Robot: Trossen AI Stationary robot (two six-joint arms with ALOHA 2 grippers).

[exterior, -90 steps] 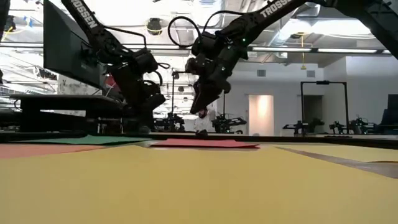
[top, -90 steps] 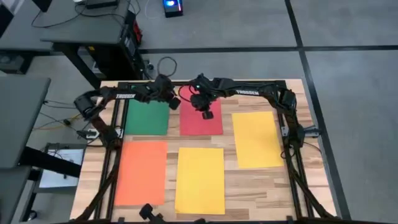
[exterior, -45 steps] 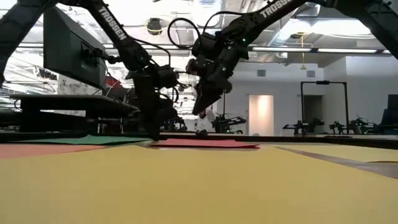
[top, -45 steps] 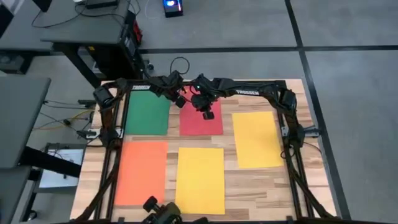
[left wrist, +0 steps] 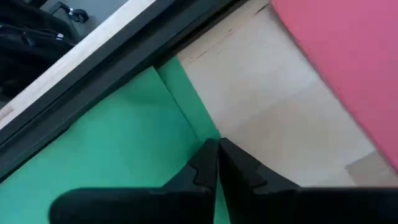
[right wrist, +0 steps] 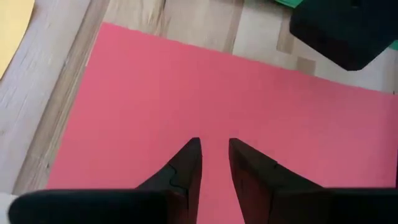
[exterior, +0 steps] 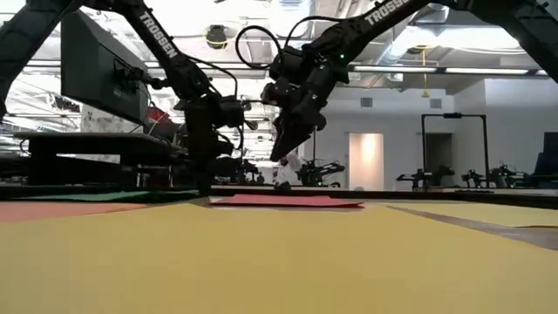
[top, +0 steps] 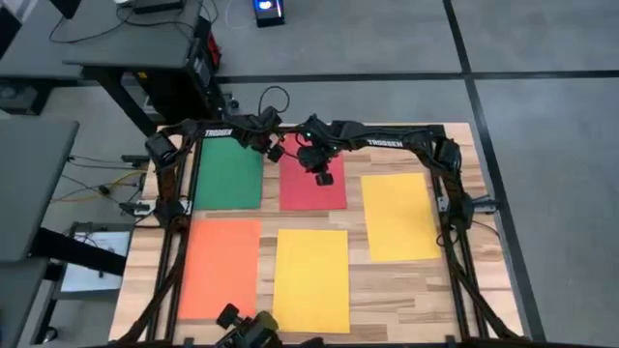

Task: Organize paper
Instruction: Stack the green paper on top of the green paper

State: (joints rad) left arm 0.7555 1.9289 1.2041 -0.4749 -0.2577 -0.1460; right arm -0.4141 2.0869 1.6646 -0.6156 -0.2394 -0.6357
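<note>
Wooden desk (top: 406, 290) with a dark frame, grey floor around it; sheets of paper lie flat on top in five separate places, at least two green ones overlapping in one of them.

Far row: green sheets (top: 229, 175) on the left side, pink-red sheet (top: 313, 184) just beside them with a strip of bare wood between, and a yellow sheet (top: 399, 216) further right, reaching lower down the desk. Near row: orange sheet (top: 220, 267) below the green ones, second yellow sheet (top: 311, 280) below the pink-red one. Edges run roughly parallel to the desk sides.

Left hand (top: 274, 152) sits at the far right corner of the green sheets, over the gap toward the pink-red one. Wrist view: its fingers (left wrist: 205, 169) are pressed together, tips at the green sheets' edge (left wrist: 124, 149); whether any paper is pinched between them cannot be told. Low view: this hand (exterior: 203, 179) points straight down, close to the desk surface.

Right hand (top: 323, 178) hangs above the upper middle of the pink-red sheet. Wrist view: a narrow gap shows between its fingers (right wrist: 186, 163), nothing held, the pink-red sheet (right wrist: 155, 112) below them. Low view: this hand (exterior: 283, 146) is clearly raised off the paper (exterior: 288, 201).

Behind the desk: a workshop room with ceiling lights and a dark monitor (exterior: 91, 74) on a side bench.
</note>
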